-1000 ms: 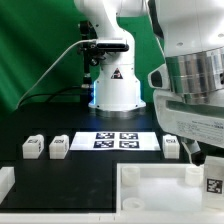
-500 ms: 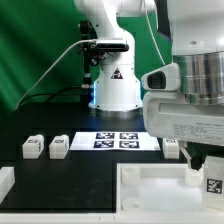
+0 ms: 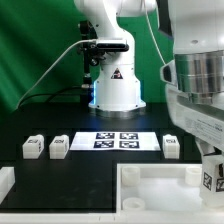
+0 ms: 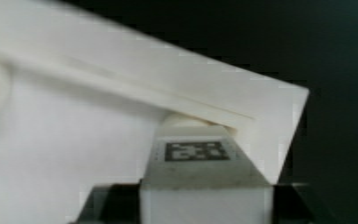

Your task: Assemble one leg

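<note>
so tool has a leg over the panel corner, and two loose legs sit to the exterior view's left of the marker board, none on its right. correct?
Not quite: one more leg sits just right of the marker board, as the exterior view shows. The rest holds: the tool has a leg over the panel corner, and two legs sit left of the board.

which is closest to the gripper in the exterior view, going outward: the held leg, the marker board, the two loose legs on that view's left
Measured from the gripper:
1. The held leg, between the fingers at the exterior view's lower right.
2. The marker board, flat at table centre.
3. The inner left leg, beside the board.
4. The outer left leg, farthest toward that view's left.
</note>
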`<state>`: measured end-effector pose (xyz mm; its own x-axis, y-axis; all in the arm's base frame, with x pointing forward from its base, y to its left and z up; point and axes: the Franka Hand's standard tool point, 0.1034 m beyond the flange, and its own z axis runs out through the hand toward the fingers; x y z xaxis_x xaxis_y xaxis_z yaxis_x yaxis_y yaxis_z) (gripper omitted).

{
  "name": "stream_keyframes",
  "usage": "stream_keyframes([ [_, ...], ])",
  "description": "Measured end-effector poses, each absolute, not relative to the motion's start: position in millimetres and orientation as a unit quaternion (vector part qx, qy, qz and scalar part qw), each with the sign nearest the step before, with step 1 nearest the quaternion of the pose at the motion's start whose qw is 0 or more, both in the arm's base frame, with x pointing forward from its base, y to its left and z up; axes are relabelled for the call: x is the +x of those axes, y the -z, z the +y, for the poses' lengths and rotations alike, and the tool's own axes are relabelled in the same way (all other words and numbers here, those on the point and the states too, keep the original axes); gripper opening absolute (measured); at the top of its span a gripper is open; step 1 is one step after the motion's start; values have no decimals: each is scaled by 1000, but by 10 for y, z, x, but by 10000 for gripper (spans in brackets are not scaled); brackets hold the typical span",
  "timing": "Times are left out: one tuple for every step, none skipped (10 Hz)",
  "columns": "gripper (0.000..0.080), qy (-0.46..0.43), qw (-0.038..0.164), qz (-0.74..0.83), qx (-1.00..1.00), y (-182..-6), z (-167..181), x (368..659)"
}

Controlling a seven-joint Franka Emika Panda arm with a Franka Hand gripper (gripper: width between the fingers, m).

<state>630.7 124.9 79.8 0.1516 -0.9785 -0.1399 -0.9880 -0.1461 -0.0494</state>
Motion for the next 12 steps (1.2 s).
stream_keyframes([
  [293,-37,68,718,-692,-779,1273,6323],
  [293,-37,81,786,-612,-765,1305,6345],
  [293,-37,88,816,-571,-762,1302,6356],
  [293,-41,93,841,-531,-761,1293,6365],
  [293,-45,96,851,-515,-761,1289,6367],
  [293,-44,97,846,-523,-759,1285,6367],
  [293,-43,97,839,-533,-758,1290,6363],
  [373,-43,97,836,-539,-756,1291,6362],
  [553,-41,97,811,-575,-758,1291,6355],
  [553,-43,93,781,-616,-760,1299,6326],
  [629,-50,81,743,-662,-734,1324,6266],
  [644,-46,77,699,-709,-724,1328,6248],
])
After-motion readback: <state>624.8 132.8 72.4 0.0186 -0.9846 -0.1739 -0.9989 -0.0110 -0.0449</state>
